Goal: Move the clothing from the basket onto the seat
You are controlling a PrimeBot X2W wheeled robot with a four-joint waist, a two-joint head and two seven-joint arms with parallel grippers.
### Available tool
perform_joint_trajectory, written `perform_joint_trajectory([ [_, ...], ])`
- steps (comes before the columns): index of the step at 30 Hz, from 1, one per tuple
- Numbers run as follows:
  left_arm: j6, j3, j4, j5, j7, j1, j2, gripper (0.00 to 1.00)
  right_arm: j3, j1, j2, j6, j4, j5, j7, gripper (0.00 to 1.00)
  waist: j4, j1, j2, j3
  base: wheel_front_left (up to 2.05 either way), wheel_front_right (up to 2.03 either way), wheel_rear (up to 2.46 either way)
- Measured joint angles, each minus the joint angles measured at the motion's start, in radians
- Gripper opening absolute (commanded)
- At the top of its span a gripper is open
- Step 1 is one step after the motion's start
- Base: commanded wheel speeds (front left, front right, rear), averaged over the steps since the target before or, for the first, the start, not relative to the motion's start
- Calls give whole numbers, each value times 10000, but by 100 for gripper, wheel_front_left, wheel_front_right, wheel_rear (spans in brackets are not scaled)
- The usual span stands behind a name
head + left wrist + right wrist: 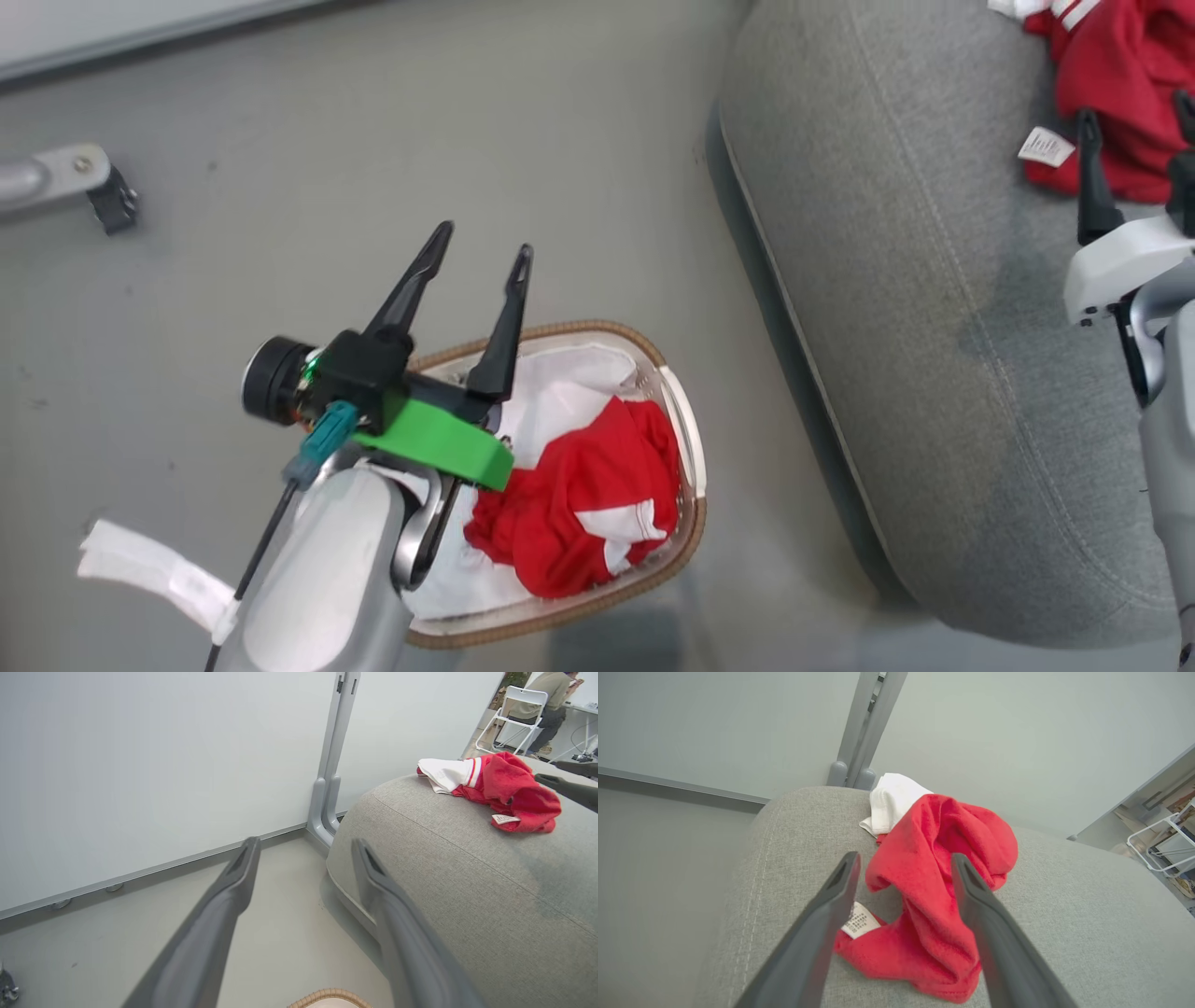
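Wide-open and empty, the left gripper (485,238) hovers above the basket (686,420), pointing out past its rim, not at the red garment (579,495) inside, while the right gripper (903,858), jaws parted, straddles the second garment (943,826) lying free on the seat (1064,914) beneath.

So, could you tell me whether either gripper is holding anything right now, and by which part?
Nothing is held. The right gripper stands open at the garment lying on the seat; the left gripper hangs open over the basket.
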State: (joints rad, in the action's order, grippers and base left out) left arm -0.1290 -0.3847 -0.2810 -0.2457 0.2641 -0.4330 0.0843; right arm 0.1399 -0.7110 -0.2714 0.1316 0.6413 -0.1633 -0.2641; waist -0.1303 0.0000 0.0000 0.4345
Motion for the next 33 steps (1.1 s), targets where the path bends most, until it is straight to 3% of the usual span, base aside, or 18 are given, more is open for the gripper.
perform_joint_trajectory([
  [10, 134, 1856, 255, -134, 2, 1398, -253, 100, -537, 478, 815, 0, -800, 872, -2, 100, 449, 0, 0, -1486, 0, 0, 0],
  [20, 382, 2924, 303, -102, 2, 2794, -330, 100, -784, 2342, 2117, -2, -1812, 1413, -2, 100, 1096, 0, 0, -2800, 0, 0, 0],
  [33, 589, 3164, 247, -878, 6, 4167, -339, 100, -1553, 4747, 2238, -2, -2819, 2798, -2, 100, 1763, -1, 0, -3691, 0, 0, 0],
])
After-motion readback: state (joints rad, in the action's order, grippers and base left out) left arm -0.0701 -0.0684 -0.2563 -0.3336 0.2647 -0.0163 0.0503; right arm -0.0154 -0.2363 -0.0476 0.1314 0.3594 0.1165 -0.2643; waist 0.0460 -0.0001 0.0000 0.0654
